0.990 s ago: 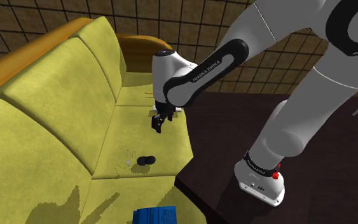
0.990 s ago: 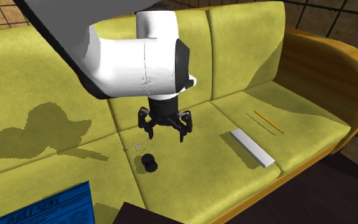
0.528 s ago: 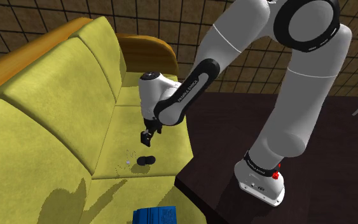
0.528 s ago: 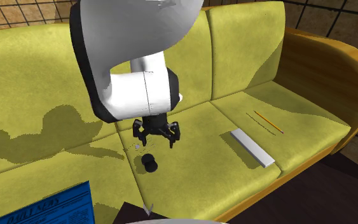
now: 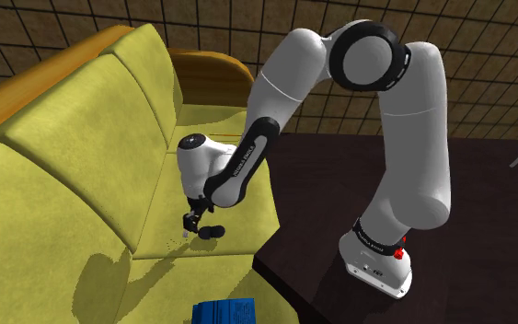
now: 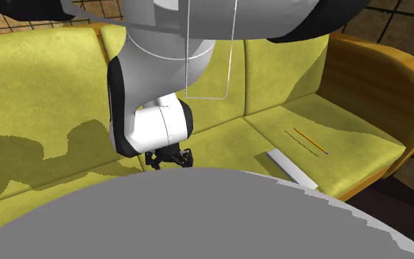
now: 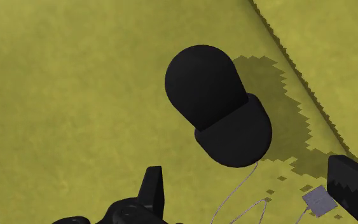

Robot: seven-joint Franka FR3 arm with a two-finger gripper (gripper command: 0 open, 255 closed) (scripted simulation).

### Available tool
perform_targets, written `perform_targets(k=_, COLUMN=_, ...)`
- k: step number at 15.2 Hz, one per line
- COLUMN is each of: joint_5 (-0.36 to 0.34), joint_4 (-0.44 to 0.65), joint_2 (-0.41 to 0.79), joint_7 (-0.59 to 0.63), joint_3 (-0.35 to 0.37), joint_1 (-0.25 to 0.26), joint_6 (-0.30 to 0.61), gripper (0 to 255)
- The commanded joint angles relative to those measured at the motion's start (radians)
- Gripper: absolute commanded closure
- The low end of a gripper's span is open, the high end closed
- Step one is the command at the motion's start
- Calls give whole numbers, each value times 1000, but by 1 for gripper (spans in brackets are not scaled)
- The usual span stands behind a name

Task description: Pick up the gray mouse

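Tool point(image 5: 190, 222) spread wide, black mouse point(image 7: 215, 105) outside its fingers point(image 7: 152, 188).
Descending off-centre could shove the rounded mouse along the sofa seat point(image 7: 75, 95).

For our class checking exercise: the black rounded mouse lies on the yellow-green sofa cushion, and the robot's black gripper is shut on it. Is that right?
Not quite. The black rounded mouse does lie on the yellow-green sofa cushion, but the black gripper is open, not shut on it. In the wrist view its fingers stand apart and do not touch the mouse.
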Motion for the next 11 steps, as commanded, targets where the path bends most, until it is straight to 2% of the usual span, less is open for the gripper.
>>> perform_targets(k=1, joint_5=-20, joint_4=28, joint_2=49, joint_7=15, joint_3=-16, joint_1=20, joint_6=22, gripper=0)
perform_targets(k=9, joint_5=-50, joint_4=60, joint_2=136, joint_7=38, joint_3=-53, joint_1=49, joint_6=78, gripper=0)
perform_targets(k=10, joint_5=-50, joint_4=61, joint_2=137, joint_7=37, joint_3=-53, joint_1=49, joint_6=77, gripper=255)
perform_targets(k=11, joint_5=-50, joint_4=62, joint_2=138, joint_7=36, joint_3=-53, joint_1=49, joint_6=77, gripper=255)
